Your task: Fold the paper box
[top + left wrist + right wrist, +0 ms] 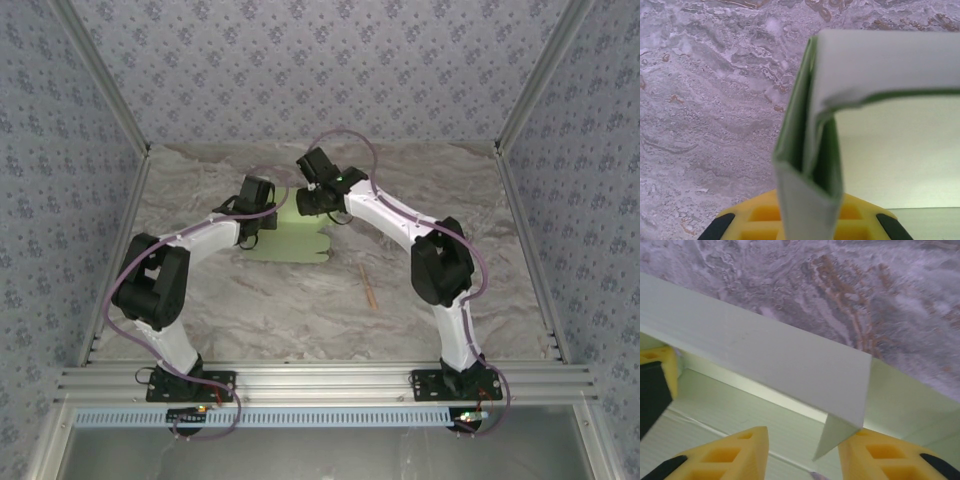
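Your left claw [807, 222] pinches a folded flap of the paper box [297, 241], which lies mid-way along the bench [300, 315] toward its far edge, while your right claw [802, 452] stands spread around another raised flap.

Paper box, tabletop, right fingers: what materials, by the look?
Paper box: thin pale green card, matte, holding sharp creases. Tabletop: marble-patterned; printed laminate or stone, unclear. Right fingers: yellow, probably moulded plastic, with open lattice pockets.

Smooth matt thin card paper box [805, 200], marbled matt table [715, 100], brushed metal rail [320, 380]
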Robot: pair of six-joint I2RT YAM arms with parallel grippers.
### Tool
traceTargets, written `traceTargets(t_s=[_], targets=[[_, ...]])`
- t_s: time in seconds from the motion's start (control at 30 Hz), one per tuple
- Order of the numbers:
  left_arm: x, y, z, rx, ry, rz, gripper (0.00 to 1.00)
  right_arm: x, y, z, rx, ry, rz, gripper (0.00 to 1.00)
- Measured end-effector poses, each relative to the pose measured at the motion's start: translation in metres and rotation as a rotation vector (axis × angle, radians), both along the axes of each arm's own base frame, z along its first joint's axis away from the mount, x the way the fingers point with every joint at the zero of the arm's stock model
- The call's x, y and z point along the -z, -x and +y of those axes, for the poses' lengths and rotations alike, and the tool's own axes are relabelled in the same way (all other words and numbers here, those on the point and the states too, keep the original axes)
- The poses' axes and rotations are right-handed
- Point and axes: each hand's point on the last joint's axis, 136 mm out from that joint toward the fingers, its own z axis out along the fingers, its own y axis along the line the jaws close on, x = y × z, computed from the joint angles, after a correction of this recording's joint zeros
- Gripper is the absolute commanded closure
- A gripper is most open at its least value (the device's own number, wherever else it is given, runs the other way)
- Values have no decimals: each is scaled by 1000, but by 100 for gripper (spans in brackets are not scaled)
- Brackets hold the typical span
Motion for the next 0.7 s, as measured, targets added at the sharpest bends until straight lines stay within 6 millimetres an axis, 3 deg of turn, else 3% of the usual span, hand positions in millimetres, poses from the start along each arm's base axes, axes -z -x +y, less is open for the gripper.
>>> traceTargets(t_s=[0.2, 0.43, 0.7], targets=[[3, 0, 7, -19, -16, 4, 100, -3, 0, 8, -13, -87, -10, 58], [0, -1, 5, -20, 14, -12, 100, -14, 20, -15, -1, -45, -30, 40], [-7, -2, 3, -20, 32, -29, 100, 6, 41, -29, 32, -24, 26, 36]])
